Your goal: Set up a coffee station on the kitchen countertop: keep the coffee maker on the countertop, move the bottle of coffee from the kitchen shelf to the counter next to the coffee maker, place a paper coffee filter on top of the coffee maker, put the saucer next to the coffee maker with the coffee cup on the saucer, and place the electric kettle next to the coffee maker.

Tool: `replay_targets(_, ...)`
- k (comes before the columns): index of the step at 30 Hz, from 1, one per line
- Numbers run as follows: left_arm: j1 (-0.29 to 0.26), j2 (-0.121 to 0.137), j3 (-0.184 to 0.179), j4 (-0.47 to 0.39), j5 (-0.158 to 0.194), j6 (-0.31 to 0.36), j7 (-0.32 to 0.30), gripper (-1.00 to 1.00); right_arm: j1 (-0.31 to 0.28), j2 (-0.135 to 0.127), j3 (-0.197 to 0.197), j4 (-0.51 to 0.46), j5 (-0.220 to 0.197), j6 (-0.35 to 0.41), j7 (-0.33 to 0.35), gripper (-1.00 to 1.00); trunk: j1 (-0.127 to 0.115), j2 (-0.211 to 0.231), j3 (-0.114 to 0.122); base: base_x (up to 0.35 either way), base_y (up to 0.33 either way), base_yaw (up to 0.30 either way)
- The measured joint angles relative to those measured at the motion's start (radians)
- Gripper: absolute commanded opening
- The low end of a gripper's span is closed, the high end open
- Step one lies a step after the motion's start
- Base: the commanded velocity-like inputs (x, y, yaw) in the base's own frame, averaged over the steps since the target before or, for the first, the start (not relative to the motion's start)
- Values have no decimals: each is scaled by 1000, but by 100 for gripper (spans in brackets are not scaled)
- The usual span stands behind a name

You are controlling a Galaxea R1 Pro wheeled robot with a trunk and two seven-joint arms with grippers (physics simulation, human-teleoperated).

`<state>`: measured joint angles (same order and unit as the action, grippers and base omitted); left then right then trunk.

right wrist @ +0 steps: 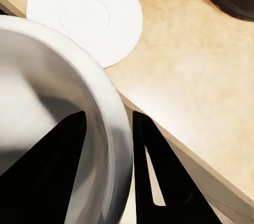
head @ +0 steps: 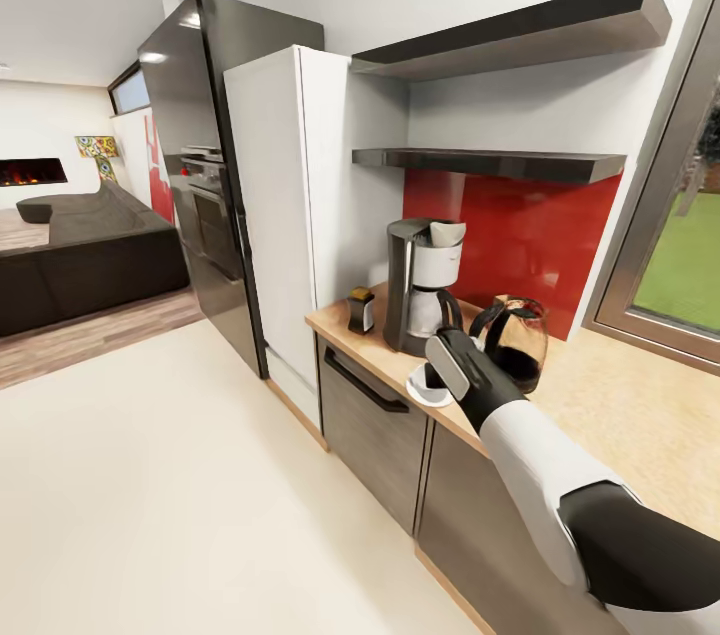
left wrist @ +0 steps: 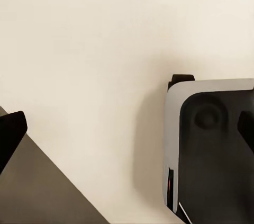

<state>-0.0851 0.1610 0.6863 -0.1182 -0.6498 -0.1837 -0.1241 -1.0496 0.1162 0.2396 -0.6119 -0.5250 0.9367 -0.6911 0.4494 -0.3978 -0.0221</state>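
Kitchen corner, wood worktop (head: 600, 395) by red backsplash. Right gripper (right wrist: 108, 144) pinches coffee cup (right wrist: 47, 102) rim, one finger inside, one outside. Saucer (right wrist: 87, 15) just beyond gripper, near worktop edge. Risk: off-centre release tips cup, nudges saucer overboard. Left gripper: state unclear.

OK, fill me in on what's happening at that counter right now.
The right gripper holds the coffee cup by its rim, one finger inside and one outside, just above the saucer at the front edge of the kitchen countertop. The coffee maker already carries the paper coffee filter, with the bottle of coffee on one side and the electric kettle on the other. The cup is not yet on the saucer.
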Motion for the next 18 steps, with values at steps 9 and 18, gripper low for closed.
replay_targets(9, 0, 0, 0, 0, 0, -1, 0, 100, 1, -1, -1, 1, 1, 0, -1, -100, 0, 0, 0, 126, -27, 0)
replay_targets(18, 0, 0, 0, 0, 2, -1, 0, 100, 2, -1, 0, 1, 0, 0, 0, -100, 0, 0, 0, 65, -13, 0)
